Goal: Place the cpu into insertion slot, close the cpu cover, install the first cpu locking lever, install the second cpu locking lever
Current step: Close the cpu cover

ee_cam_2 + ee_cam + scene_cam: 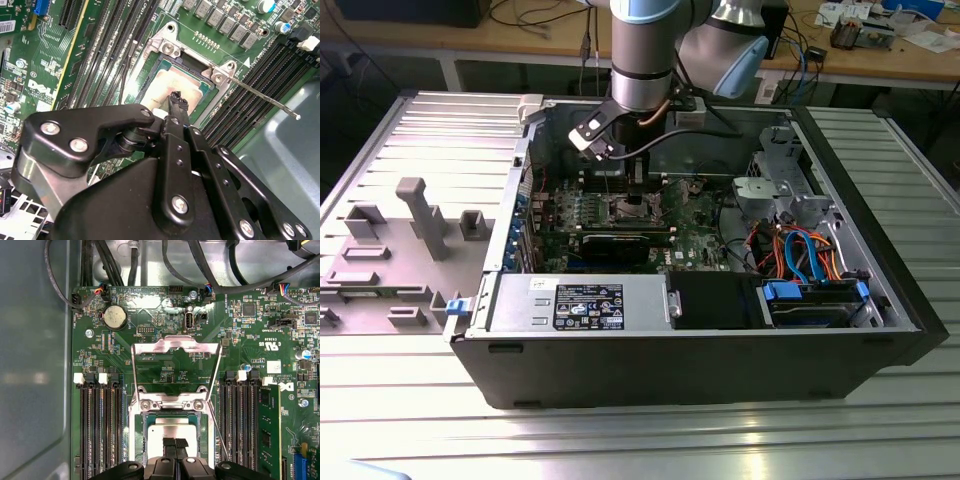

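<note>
Gripper (175, 445) pinched shut on nothing, tips over the cpu (170, 429) in the insertion slot (134, 440); nudge sideways and you'd skew it, cpu cover (175, 346) open.

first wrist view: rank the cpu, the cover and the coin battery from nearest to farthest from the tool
1. cpu: right at the tips of the tool
2. cover: flipped open, just past the cpu
3. coin battery: farthest, beyond the cover and off to one side
</note>
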Controlling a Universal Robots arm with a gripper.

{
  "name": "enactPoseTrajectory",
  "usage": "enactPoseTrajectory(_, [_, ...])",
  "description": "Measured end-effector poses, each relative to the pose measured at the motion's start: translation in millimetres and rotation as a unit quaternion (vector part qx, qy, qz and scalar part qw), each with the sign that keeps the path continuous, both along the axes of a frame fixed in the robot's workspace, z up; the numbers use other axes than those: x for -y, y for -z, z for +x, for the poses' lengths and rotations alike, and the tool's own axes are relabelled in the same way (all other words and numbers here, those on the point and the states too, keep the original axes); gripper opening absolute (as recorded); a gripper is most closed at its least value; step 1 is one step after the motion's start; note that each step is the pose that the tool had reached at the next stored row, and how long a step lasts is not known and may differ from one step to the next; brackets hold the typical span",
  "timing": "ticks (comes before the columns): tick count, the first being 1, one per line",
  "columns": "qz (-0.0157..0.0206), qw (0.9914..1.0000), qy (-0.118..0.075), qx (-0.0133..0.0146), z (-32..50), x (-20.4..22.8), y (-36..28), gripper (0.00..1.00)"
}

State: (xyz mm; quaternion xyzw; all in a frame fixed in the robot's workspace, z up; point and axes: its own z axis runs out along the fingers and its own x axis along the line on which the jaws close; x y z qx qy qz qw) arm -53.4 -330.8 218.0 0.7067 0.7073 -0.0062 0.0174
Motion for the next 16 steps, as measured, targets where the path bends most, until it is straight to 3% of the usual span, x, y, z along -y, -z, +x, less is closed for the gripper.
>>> enactPoseTrajectory(12, [0.0000,0.99998,-0.006,0.0000,-0.2,0.0,-0.1,0.11])
enactPoseTrajectory(16, [-0.0001,0.99998,-0.006,0.0000,-0.2,0.0,-4.5,0.11])
